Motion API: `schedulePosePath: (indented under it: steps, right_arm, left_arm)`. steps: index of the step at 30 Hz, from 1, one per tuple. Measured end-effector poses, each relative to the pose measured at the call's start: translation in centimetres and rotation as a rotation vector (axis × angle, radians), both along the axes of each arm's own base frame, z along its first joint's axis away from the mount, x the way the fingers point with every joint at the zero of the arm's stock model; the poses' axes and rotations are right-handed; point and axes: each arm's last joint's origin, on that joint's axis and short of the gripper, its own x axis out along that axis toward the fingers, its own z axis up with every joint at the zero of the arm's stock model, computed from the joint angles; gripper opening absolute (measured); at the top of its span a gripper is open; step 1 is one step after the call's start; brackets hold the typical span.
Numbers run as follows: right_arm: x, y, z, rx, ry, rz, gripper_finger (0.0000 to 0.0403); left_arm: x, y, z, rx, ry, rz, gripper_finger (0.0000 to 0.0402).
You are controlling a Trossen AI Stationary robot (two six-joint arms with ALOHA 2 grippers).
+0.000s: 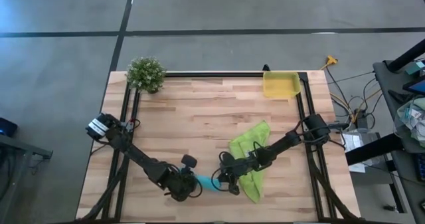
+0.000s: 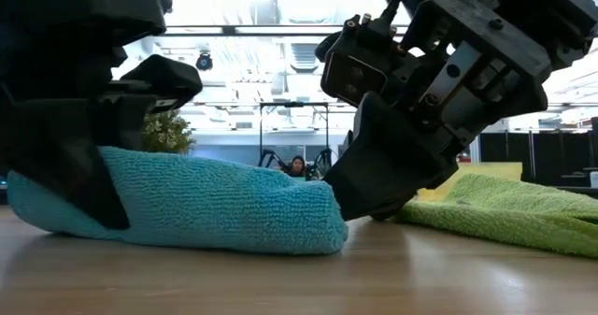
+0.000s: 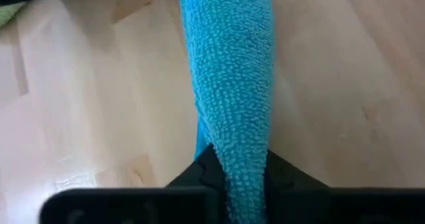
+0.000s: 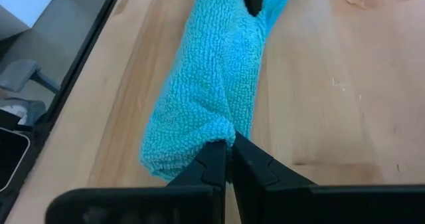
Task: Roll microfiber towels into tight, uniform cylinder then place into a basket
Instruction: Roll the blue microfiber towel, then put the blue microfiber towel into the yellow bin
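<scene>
The turquoise-blue towel [image 1: 207, 183] lies rolled into a cylinder on the table near the front edge, its length running left to right [image 2: 206, 203]. My left gripper [image 1: 188, 186] is shut on its left end. My right gripper [image 1: 226, 181] is shut at its right end. The lime-green towel [image 1: 251, 159] lies crumpled and unrolled on the table just right of the roll, under my right arm [image 2: 505, 207]. The yellow basket [image 1: 280, 84] stands at the far right of the table. My left gripper pinches the roll's left end [image 3: 244, 164] between its two fingers [image 2: 65, 175], coming low from the table's left, along the roll. The roll lies on the table. My right gripper's shut fingertips [image 4: 219, 161] meet the roll's right end [image 4: 222, 131], slanting down from the right. They seem to pinch a little cloth there; how many layers, I cannot tell.
A small potted plant [image 1: 146, 73] stands at the table's far left corner. Black frame rails run along the table's left [image 1: 126, 131], right [image 1: 307, 131] and far sides. The lime-green towel lies partly between the roll and the basket.
</scene>
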Motion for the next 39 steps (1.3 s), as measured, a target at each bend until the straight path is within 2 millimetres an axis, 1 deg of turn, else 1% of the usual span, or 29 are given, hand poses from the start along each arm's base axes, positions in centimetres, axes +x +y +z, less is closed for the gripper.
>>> schedulePosePath:
  steps: [5, 10, 12, 15, 19, 21, 23, 26, 28, 31, 35, 39]
  right_arm:
    - [-0.4, 0.1, 1.0, -0.033, -0.008, -0.004, 0.0011]
    - [-1.7, 0.0, 3.4, -0.205, 0.018, 0.021, 0.0041]
    - [-2.4, -0.2, 5.0, -0.287, 0.026, 0.007, 0.006]
    - [-3.6, -0.4, 7.9, -0.385, -0.01, -0.035, 0.0097]
    - [-4.9, 0.1, 12.0, -0.428, -0.154, -0.092, 0.0153]
    - [-5.4, 0.3, 13.2, -0.45, -0.205, -0.132, 0.0181]
    - [-5.6, 0.6, 13.5, -0.486, -0.217, -0.154, 0.021]
    - [-5.3, 0.9, 12.9, -0.513, -0.198, -0.156, 0.0254]
    - [-5.1, 1.0, 12.2, -0.551, -0.157, -0.154, 0.0282]
    - [-4.6, 1.0, 11.4, -0.677, -0.086, -0.203, 0.0317]
    - [-3.3, 1.2, 11.9, -0.773, -0.054, -0.218, 0.0346]
    - [-1.4, 1.8, 11.7, -0.795, -0.029, -0.158, 0.0354]
  left_arm:
    - [0.7, 0.4, 0.5, -0.077, 0.024, -0.006, 0.0017]
    - [0.9, 1.1, 0.7, -0.124, 0.064, -0.01, 0.0012]
    - [1.2, 1.6, 0.9, -0.138, 0.067, 0.0, 0.0012]
    - [1.9, 2.9, 1.1, -0.141, 0.059, 0.044, 0.0011]
    - [3.2, 5.4, 1.8, -0.168, 0.019, 0.142, 0.001]
    - [3.9, 6.7, 2.4, -0.184, -0.017, 0.18, 0.001]
    - [4.5, 8.0, 3.1, -0.216, -0.065, 0.206, 0.001]
    - [5.2, 9.4, 4.0, -0.266, -0.115, 0.209, 0.0009]
    - [5.5, 10.1, 4.4, -0.301, -0.129, 0.206, 0.0009]
    - [5.7, 10.4, 4.6, -0.338, -0.136, 0.193, 0.0009]
    - [5.8, 10.5, 4.6, -0.341, -0.142, 0.193, 0.0009]
    - [6.1, 10.5, 5.0, -0.343, -0.172, 0.18, 0.0009]
